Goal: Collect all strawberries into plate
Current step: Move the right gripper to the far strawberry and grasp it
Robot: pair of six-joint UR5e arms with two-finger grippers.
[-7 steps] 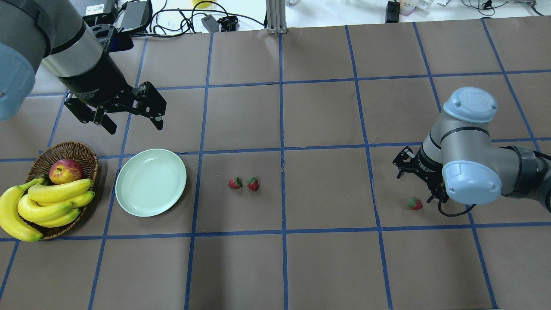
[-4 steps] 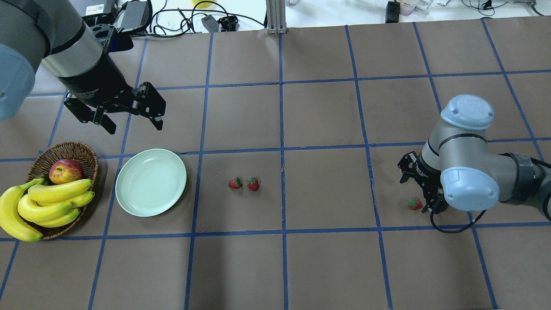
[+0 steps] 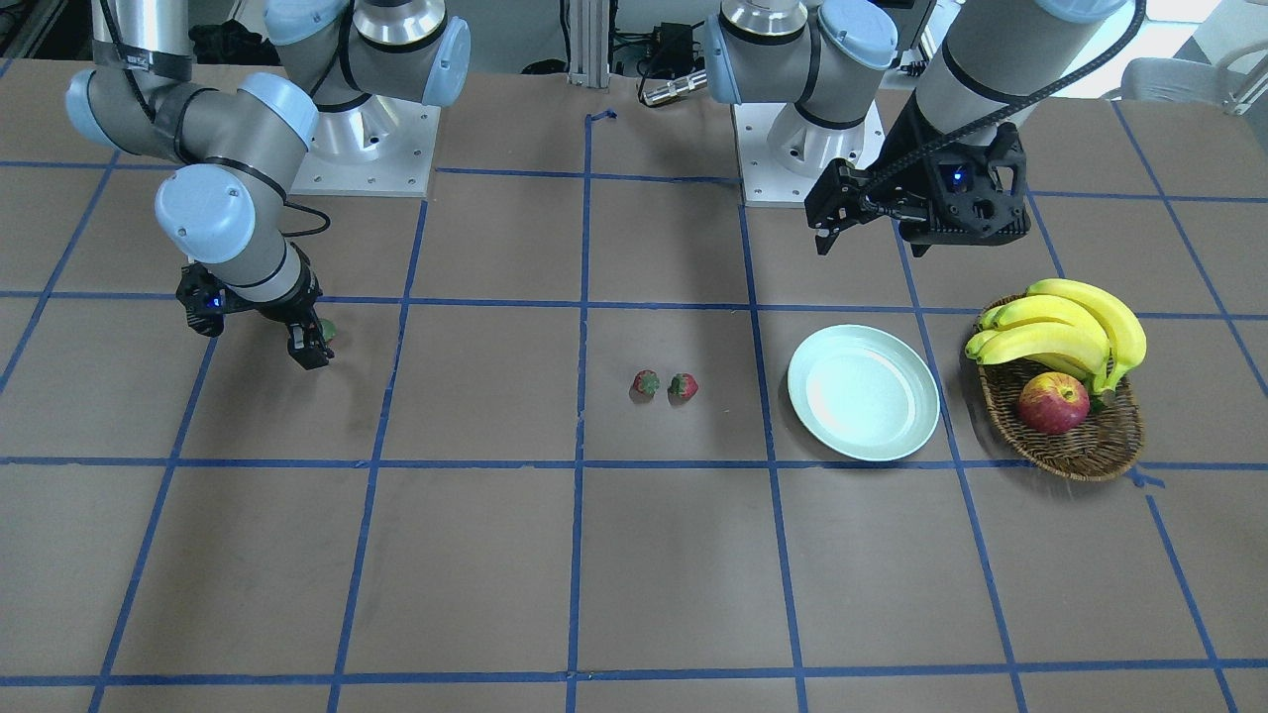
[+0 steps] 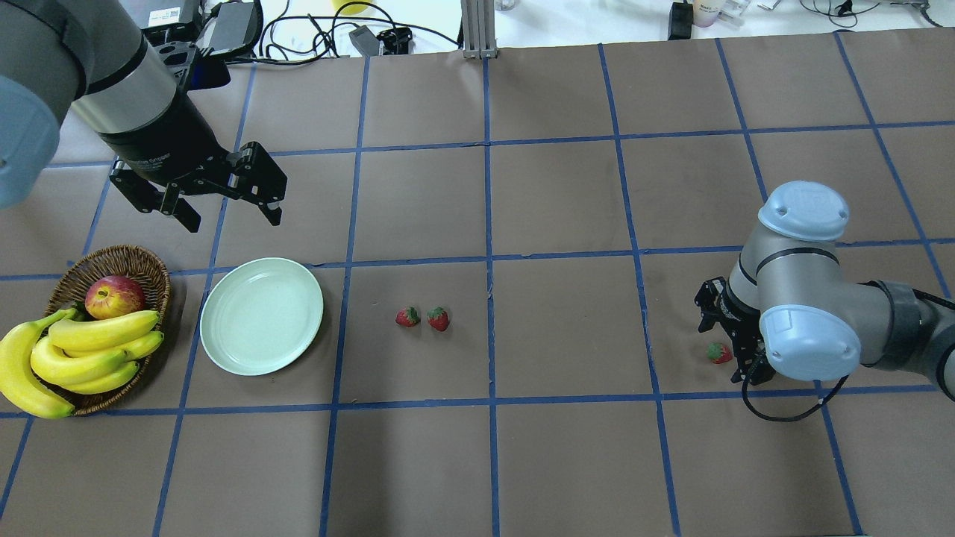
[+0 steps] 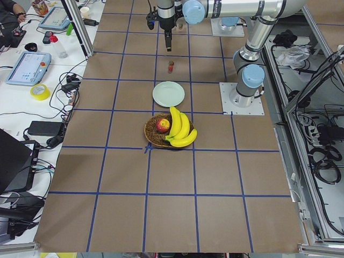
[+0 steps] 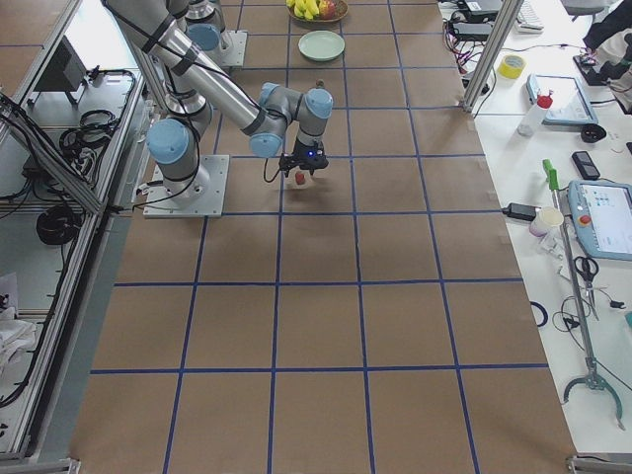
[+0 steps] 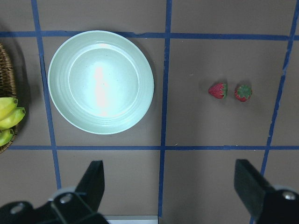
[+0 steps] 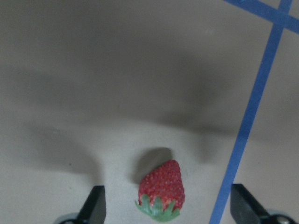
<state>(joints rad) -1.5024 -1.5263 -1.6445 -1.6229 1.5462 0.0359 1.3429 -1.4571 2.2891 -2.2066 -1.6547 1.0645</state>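
Two strawberries lie side by side mid-table, right of the pale green plate, which holds nothing. They also show in the left wrist view, as does the plate. The third strawberry lies far right. My right gripper is open and low over it; in the right wrist view the berry sits between the fingertips, untouched. My left gripper is open and empty, hovering beyond the plate.
A brown wicker basket with bananas and a red-yellow apple stands left of the plate. Cables and devices lie along the far edge. Blue tape lines grid the brown table.
My right arm has swung toward the near edge, bringing its open gripper down over the far-right strawberry. The left gripper has hardly moved. The strawberries and the plate have stayed put.
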